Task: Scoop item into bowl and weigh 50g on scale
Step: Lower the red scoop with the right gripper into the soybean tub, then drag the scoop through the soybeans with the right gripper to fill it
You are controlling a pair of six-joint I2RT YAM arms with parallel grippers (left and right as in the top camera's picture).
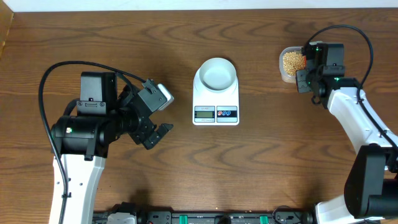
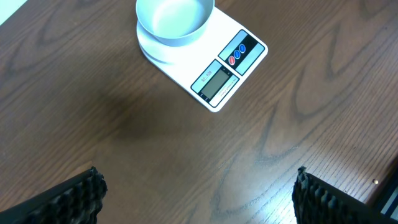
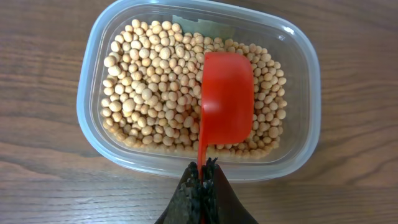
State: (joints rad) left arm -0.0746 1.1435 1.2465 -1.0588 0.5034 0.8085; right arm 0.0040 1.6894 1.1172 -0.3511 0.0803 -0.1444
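Pinching the thin handle of a red scoop (image 3: 227, 102), the right claw (image 3: 202, 180) is closed tight on it. The scoop's cup lies over the beans (image 3: 149, 93) that fill the clear tub (image 3: 298, 56). The left claw (image 1: 165, 114) stands wide, holding nothing, above the bench (image 1: 249, 162) left of the scale (image 1: 215, 113). The bowl (image 1: 216, 73) sits empty on the scale, well apart from the tub.

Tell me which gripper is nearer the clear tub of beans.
Right. The right gripper is at the tub, shut on a red scoop held over the beans. The left gripper hangs open far across the table, beyond the scale.
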